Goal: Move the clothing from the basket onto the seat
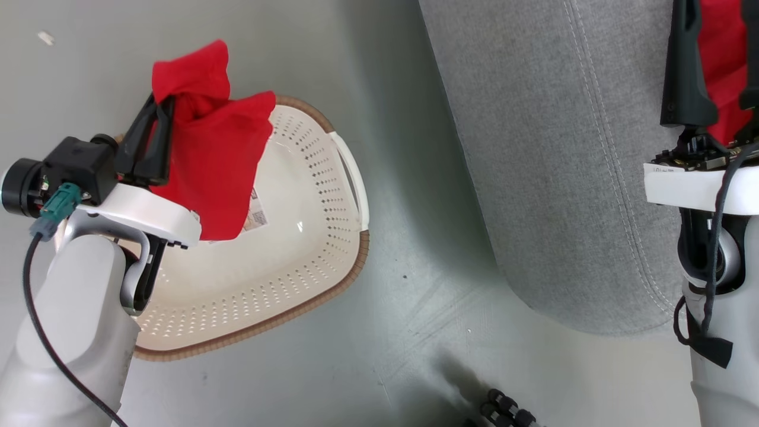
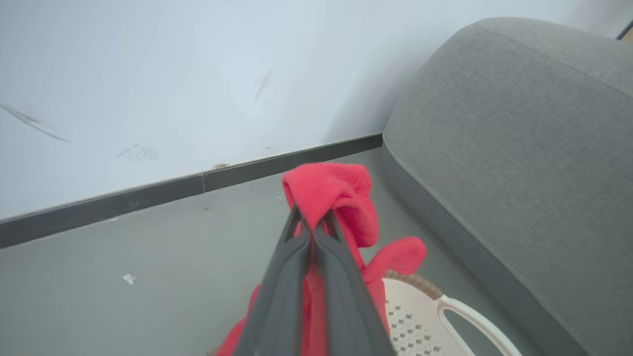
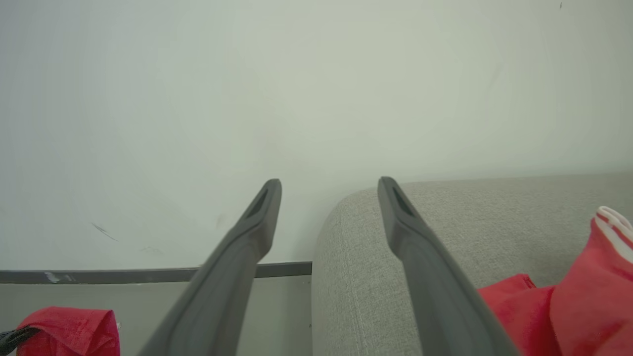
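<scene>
Head view: left gripper clamps clothing above basket; thin pinch could slip, dropping it beside basket. Right gripper fingers apart.

1. A dark baseboard is seen along the foot of the white wall.
2. A small white scrap is seen lying on the grey floor, near that edge.

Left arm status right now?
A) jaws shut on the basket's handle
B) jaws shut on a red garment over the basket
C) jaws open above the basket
B: the left jaws pinch the red garment, which hangs over the basket.
</scene>
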Controlling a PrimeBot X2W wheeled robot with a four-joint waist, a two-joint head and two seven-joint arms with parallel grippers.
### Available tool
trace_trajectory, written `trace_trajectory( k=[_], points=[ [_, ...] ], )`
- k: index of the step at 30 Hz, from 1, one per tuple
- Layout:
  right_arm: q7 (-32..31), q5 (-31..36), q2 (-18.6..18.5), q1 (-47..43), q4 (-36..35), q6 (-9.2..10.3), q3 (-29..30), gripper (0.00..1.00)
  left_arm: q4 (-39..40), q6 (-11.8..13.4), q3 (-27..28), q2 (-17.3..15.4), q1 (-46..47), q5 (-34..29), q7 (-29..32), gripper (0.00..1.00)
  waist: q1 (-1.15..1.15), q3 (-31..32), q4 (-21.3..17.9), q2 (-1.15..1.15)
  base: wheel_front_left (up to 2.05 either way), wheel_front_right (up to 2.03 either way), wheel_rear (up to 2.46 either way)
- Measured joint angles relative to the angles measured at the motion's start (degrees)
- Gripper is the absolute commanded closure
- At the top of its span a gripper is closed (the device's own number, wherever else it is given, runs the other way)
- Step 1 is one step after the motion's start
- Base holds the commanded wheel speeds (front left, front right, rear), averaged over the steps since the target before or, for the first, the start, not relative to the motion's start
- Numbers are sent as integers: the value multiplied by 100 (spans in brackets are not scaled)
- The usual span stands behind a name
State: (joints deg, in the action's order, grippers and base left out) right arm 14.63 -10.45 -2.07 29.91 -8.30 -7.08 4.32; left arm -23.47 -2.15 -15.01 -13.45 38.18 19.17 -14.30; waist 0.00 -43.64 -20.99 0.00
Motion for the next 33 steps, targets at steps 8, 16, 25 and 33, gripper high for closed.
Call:
trace_trajectory(
  k=[8, 16, 25, 33],
  points=[
    [0, 269, -12, -3, 180, 0, 2, 0, 1117, 85, 269, 30, -297, 44, -14, 100, 0, 389, 264, 0, 0, 0, 0],
    [1, 549, -26, -40, 424, 0, -213, 0, 1726, 96, 322, 25, -638, 42, -16, 100, 0, 855, 520, 0, 0, 0, 0],
    [0, 991, -41, -436, 773, 0, -589, 0, 1947, -27, 196, -167, -868, -12, -16, 100, 0, 1483, 802, 0, 0, 0, 0],
    [0, 1268, -59, -831, 1140, 0, -1012, 0, 2268, -163, -20, -287, -934, -14, 146, 100, 0, 2138, 1063, 0, 0, 0, 0]
  ],
)
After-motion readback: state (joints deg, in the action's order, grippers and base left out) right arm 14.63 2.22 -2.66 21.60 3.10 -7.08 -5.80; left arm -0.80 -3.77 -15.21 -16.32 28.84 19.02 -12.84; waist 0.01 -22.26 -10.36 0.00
